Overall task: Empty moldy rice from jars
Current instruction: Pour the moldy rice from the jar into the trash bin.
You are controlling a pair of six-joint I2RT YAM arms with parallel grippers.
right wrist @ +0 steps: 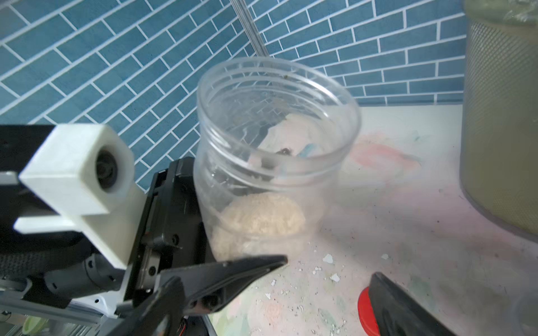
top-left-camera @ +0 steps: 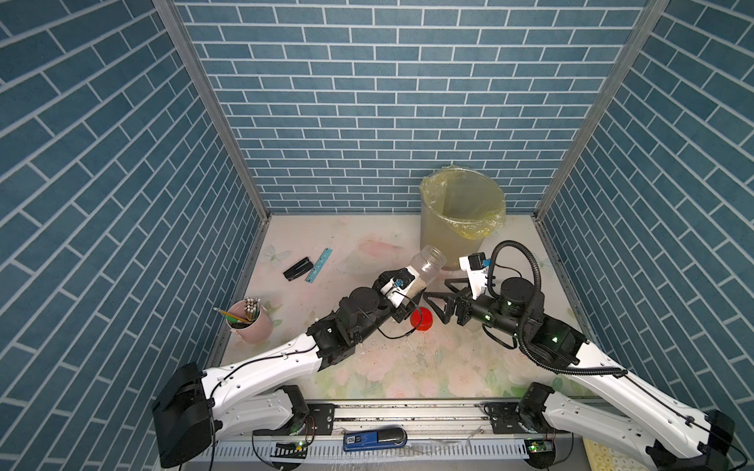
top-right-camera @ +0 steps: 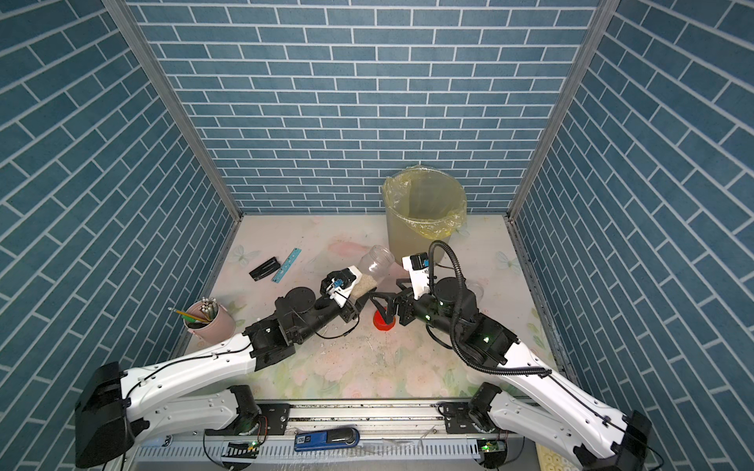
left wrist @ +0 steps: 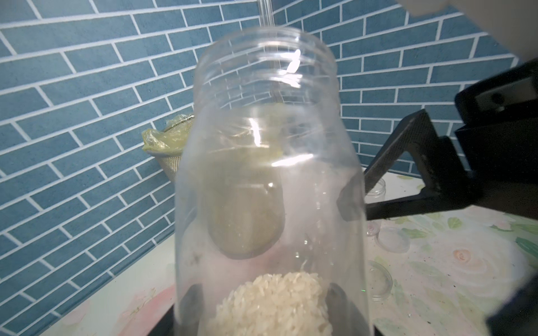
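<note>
My left gripper [top-left-camera: 410, 281] [left wrist: 263, 302] is shut on the base of an open clear jar [top-left-camera: 428, 263] [top-right-camera: 377, 263] [left wrist: 270, 174] [right wrist: 270, 139]. The jar is tilted, with its mouth toward the bin. Moldy rice [top-left-camera: 414, 287] [left wrist: 273, 305] [right wrist: 259, 221] sits clumped at the jar's bottom. My right gripper [top-left-camera: 434, 288] [top-right-camera: 384, 290] [right wrist: 330, 267] stands open just right of the jar, with nothing between its fingers. Below it, a red cap [top-left-camera: 422, 319] [top-right-camera: 383, 322] [right wrist: 365, 311] lies on the table. A second clear jar [left wrist: 375, 189] [top-right-camera: 475, 289] stands behind the right arm.
A translucent bin with a yellow bag [top-left-camera: 438, 232] [top-right-camera: 404, 236] stands at the back right, just beyond the jar's mouth. Two clear lids [left wrist: 393, 238] lie near the second jar. A pink pencil cup [top-left-camera: 251, 322], a black stapler [top-left-camera: 298, 269] and a blue ruler [top-left-camera: 318, 265] are at the left. White crumbs [right wrist: 329, 259] dot the table.
</note>
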